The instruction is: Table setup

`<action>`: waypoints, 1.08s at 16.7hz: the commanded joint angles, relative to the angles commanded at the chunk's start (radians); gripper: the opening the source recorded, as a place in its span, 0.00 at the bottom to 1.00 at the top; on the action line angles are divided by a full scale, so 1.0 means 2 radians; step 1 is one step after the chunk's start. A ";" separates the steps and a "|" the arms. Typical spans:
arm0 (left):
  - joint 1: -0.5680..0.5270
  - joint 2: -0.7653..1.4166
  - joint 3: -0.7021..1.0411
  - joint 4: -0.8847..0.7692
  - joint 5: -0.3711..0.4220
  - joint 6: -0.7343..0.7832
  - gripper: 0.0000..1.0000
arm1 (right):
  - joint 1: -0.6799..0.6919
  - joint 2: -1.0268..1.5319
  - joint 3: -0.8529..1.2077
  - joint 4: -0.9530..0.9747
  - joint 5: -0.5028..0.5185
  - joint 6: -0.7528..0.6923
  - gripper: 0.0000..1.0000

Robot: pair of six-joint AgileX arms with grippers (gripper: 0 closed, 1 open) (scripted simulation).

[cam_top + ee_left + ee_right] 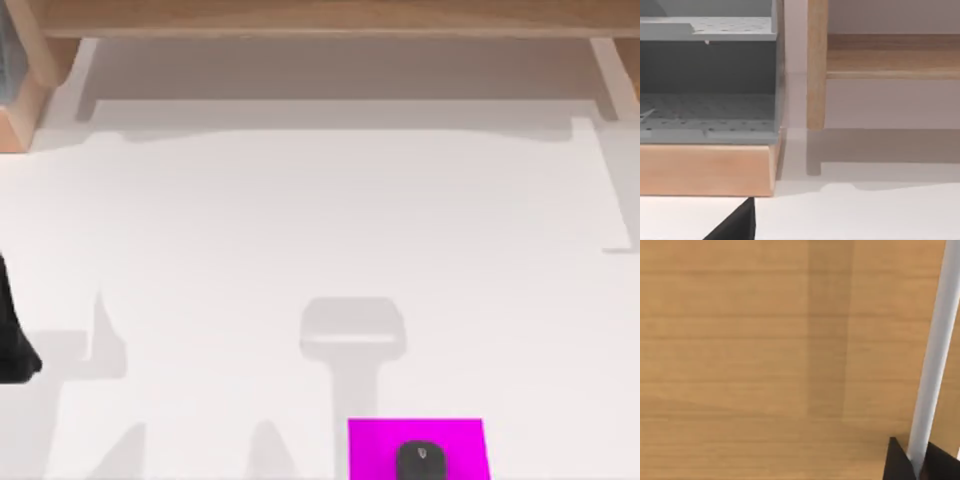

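The table (320, 230) is a broad, plain white top that spans the top view. My left gripper (14, 335) shows as a black shape at the table's left edge, low over the surface. In the left wrist view a dark tip of it (737, 225) hangs just above the white table (865, 215), facing the wooden frame. A dark part of my right gripper (920, 465) sits against a light-brown wooden surface (765, 355), with a thin white bar (935, 365) running up from it.
A magenta pad (370, 445) lies at the front edge, right of centre, with a small black mouse (420, 462) on it. A light-brown wooden frame (320, 18) runs along the back. At the back left stands a grey perforated shelf (707, 80) on a wooden base (705, 170).
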 joint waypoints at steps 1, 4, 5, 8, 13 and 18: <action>0.000 0.000 0.000 0.000 0.000 0.000 1.00 | 0.000 0.000 0.000 0.000 0.000 0.000 0.00; 0.000 0.000 0.000 0.000 0.000 0.000 1.00 | 0.000 0.000 0.000 0.000 0.000 0.000 0.00; 0.000 0.000 0.000 0.000 0.000 0.000 1.00 | 0.000 0.000 0.000 0.000 0.000 0.000 0.00; 0.000 0.000 0.000 0.000 0.000 0.000 1.00 | -0.001 0.001 0.000 -0.001 0.000 0.001 0.00; 0.000 0.000 0.000 0.000 0.000 0.000 1.00 | 0.025 0.021 0.048 -0.034 0.024 0.002 0.00; 0.000 0.000 0.000 0.000 0.000 0.000 1.00 | 0.055 0.042 0.112 -0.073 0.056 0.001 0.00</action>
